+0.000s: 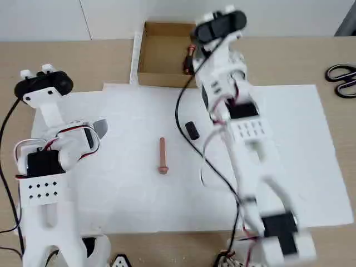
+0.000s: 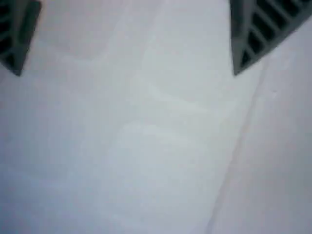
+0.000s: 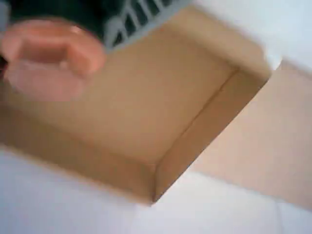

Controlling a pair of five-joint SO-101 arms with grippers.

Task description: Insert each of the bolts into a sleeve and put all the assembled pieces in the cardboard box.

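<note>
We hold the right gripper (image 1: 191,60) clamped on a bolt (image 3: 48,56), the cardboard box (image 3: 204,131) beneath its fingers. Our left gripper (image 2: 127,63) stands spread above the white sheet (image 2: 156,146); a second bolt (image 1: 162,156) and black sleeve (image 1: 192,130) lie between both grippers.

Bolt (image 1: 162,156) left of sleeve (image 1: 192,130), on sheet (image 1: 295,144)
</note>
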